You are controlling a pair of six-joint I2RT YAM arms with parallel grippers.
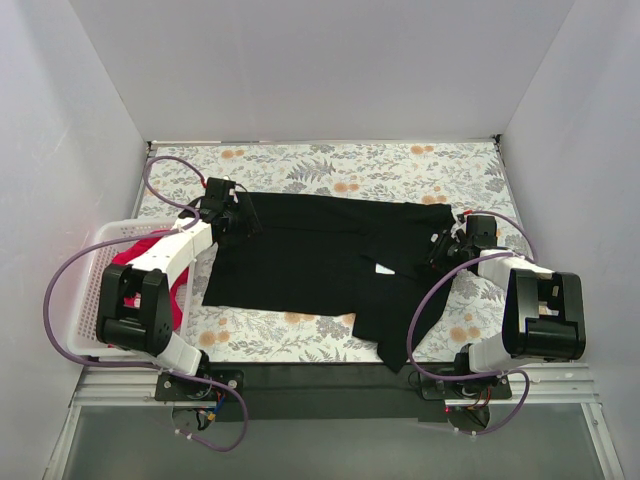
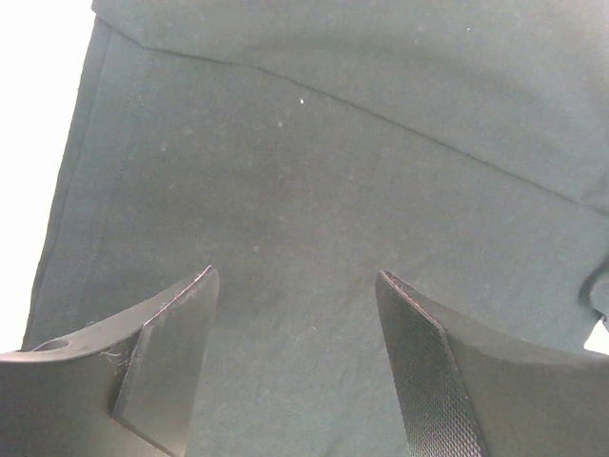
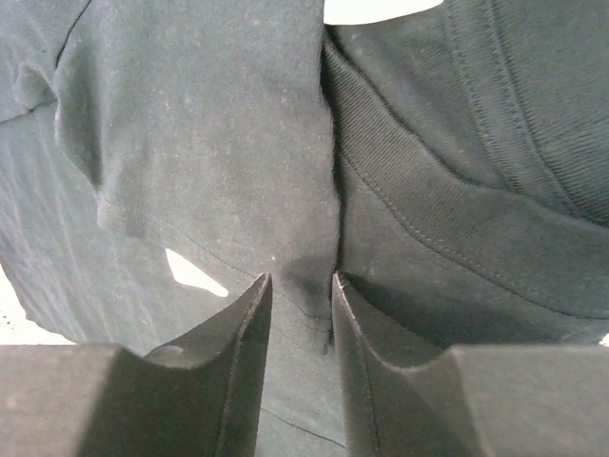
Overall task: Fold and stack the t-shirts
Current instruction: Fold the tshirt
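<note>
The plain black cloth t-shirt (image 1: 300, 260) lies flat on the floral surface (image 1: 330, 165), long axis left to right, collar toward my right arm and hem toward my left. My left pincer (image 2: 297, 286) hangs wide over the far hem corner. My right pincer (image 3: 300, 281) stands narrow, closing about a cloth ridge beside the collar, likely to lift both ends for a fold.

Black t-shirt (image 2: 324, 190) fills nearly the whole frame, lying flat, with a stitched hem down its left edge and a fold line slanting across the top. Left gripper (image 2: 297, 286) sits at the bottom, fingers (image 2: 171, 352) spread wide with only cloth between them (contact with the cloth unclear). Blown-out white surface (image 2: 33, 143) lies beside the hem.
</note>
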